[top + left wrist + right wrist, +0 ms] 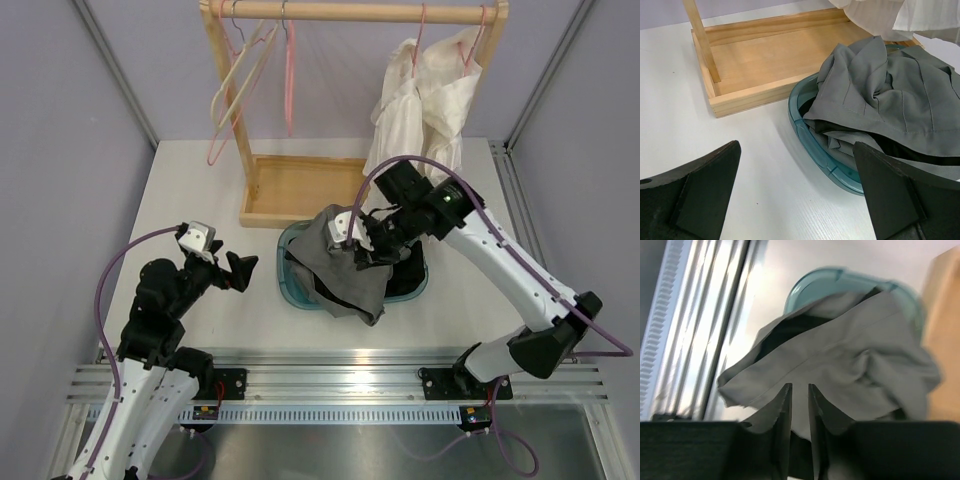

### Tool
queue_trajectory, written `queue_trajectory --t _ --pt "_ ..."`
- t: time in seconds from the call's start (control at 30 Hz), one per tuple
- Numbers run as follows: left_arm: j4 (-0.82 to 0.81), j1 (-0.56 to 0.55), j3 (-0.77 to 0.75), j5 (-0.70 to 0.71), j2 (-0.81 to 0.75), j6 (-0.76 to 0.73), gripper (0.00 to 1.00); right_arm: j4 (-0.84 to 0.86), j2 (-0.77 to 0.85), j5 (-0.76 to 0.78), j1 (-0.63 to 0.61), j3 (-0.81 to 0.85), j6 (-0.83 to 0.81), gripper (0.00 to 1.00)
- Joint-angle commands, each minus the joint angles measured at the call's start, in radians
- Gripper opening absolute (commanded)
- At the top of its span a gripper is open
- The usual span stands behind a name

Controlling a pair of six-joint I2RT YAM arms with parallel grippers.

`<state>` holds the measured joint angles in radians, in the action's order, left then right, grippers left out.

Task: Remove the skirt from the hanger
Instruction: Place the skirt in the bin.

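The grey pleated skirt [345, 275] lies crumpled in the teal tub [287, 270] and spills over its near rim, off any hanger. My right gripper [362, 245] hovers just over the heap. In the right wrist view its fingers [799, 390] stand a narrow gap apart, with skirt [840, 355] fabric showing through the gap. My left gripper [247, 272] rests left of the tub, wide open and holding nothing. Its view shows the skirt [890, 100] and tub rim [810, 135] ahead of the fingers [795, 200]. Empty hangers [240, 80] hang on the rail.
A wooden rack with a tray base [300, 185] stands behind the tub. White garments [420, 90] hang on pink hangers at the rail's right end, just above my right arm. A metal rail runs along the near table edge [340, 380].
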<state>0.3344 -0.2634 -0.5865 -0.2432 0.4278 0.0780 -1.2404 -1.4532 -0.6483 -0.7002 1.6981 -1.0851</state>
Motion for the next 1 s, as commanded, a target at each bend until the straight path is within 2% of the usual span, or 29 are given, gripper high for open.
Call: queue_trajectory --t 0.0,0.13,0.33,0.57,0.67,0.77,0.97 --pt "-0.067 0.001 0.004 -0.025 -0.009 -0.011 0.99 -0.205 -0.061 0.053 0.005 -0.141 -0.122 0.24" --pt "-0.066 0.001 0.005 -0.024 -0.009 -0.011 0.99 -0.088 -0.094 0.159 0.008 -0.261 -0.041 0.22" --pt "-0.061 0.001 0.004 -0.021 -0.018 -0.009 0.99 0.244 -0.303 0.364 0.015 -0.285 0.204 0.19" --pt "-0.066 0.001 0.005 -0.024 -0.027 -0.011 0.99 0.417 -0.467 0.473 0.013 -0.324 0.317 0.17" --pt "-0.067 0.001 0.007 -0.022 -0.032 -0.011 0.99 0.397 -0.441 0.446 0.013 -0.337 0.307 0.18" --pt "-0.071 0.001 0.007 -0.027 -0.035 -0.011 0.99 0.323 -0.326 0.391 0.011 -0.319 0.284 0.20" --pt "-0.072 0.001 0.007 -0.033 -0.035 -0.009 0.99 -0.003 -0.086 0.201 0.013 -0.076 0.179 0.30"
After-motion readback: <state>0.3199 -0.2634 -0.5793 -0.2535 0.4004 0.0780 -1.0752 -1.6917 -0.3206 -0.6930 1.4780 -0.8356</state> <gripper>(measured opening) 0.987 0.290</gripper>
